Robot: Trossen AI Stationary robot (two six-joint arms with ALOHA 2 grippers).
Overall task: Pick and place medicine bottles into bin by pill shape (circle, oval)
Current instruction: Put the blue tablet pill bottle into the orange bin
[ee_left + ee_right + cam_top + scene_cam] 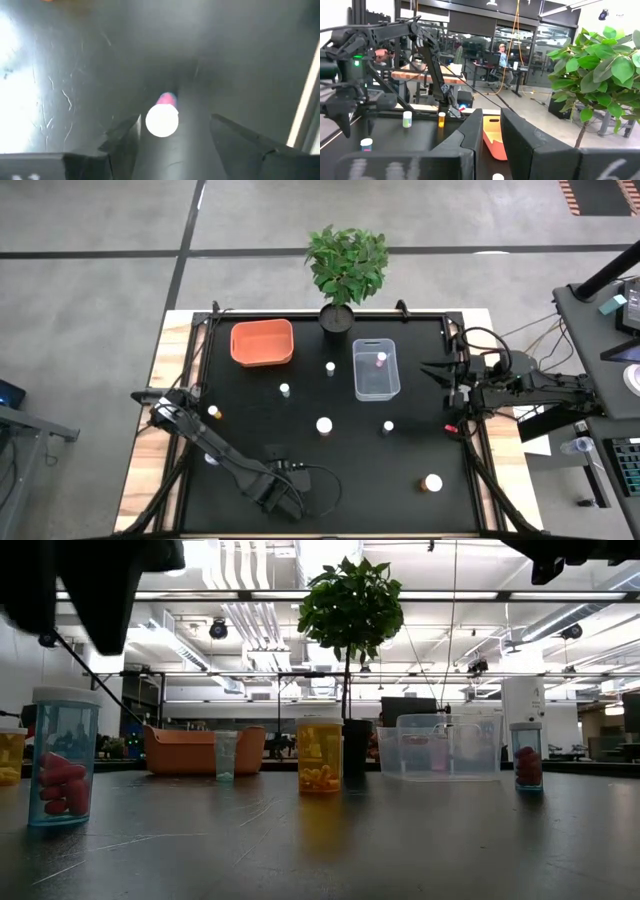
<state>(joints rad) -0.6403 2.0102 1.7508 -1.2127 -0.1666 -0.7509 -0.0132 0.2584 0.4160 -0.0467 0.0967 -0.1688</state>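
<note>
Blue bottle (pixel 63 756) nearest low camera, left end effector (pixel 172 132) open above white cap (pixel 162 120)

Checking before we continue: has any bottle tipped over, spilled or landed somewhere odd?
Nothing stands out. The medicine bottles on the table stand upright and capped, one sits in the clear bin, and the orange bin lies square.

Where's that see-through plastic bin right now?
In the high view the clear bin sits at the table's far side, right of centre, beside the potted plant and right of the orange bin. One small bottle lies inside.
</note>
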